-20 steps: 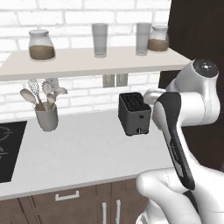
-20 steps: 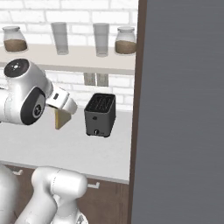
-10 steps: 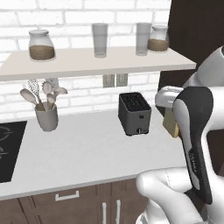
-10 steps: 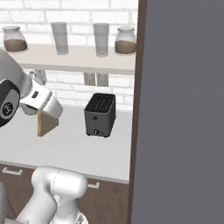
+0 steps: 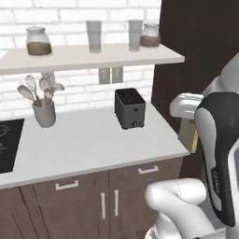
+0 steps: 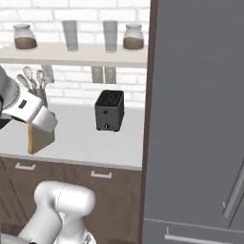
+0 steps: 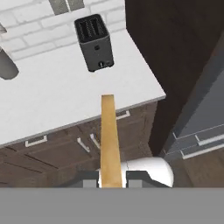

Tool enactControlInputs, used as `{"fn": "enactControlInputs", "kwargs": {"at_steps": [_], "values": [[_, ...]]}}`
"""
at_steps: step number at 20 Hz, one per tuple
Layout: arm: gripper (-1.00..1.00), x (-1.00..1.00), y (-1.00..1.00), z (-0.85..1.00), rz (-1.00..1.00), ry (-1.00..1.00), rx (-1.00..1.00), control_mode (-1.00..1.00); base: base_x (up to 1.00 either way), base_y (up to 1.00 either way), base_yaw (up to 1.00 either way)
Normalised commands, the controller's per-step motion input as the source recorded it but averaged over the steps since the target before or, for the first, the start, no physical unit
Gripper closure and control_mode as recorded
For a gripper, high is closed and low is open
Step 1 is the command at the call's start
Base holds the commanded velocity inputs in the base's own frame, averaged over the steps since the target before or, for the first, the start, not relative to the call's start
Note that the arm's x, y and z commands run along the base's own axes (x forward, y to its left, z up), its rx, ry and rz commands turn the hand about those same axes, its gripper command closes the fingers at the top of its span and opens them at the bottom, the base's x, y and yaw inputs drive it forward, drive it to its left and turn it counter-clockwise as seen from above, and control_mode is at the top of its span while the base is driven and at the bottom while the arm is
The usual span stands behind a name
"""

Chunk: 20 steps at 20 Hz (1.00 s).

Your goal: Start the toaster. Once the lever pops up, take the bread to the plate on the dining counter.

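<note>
One bread slice (image 7: 109, 140) clamped edge-on in gripper (image 7: 111, 181), well back from toaster (image 7: 94, 41) ahead. Likely light, soft, crumbly: needs gentle pinch low on crust.

**My body: white shells, dark joints**

My arm (image 5: 219, 154) wears glossy white rounded casings. A long black panel edged in grey runs down one link at 3 o'clock in the left base view, with faint small lettering I cannot read. My base link (image 6: 62, 202) is a smooth white cylinder with rounded ends.
</note>
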Motion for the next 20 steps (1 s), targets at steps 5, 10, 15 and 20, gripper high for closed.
{"fn": "enactControlInputs", "kwargs": {"at_steps": [5,10,15,20], "values": [[1.00,0.00,0.00,0.00,0.00,0.00,0.00,1.00,-0.42,0.25,-0.72],[1.00,0.00,0.00,0.00,0.00,0.00,0.00,1.00,-0.12,0.13,-0.92],[1.00,0.00,0.00,0.00,0.00,0.00,0.00,1.00,-0.13,0.01,-0.95],[1.00,0.00,0.00,0.00,0.00,0.00,0.00,1.00,-0.01,0.00,-0.93]]}}
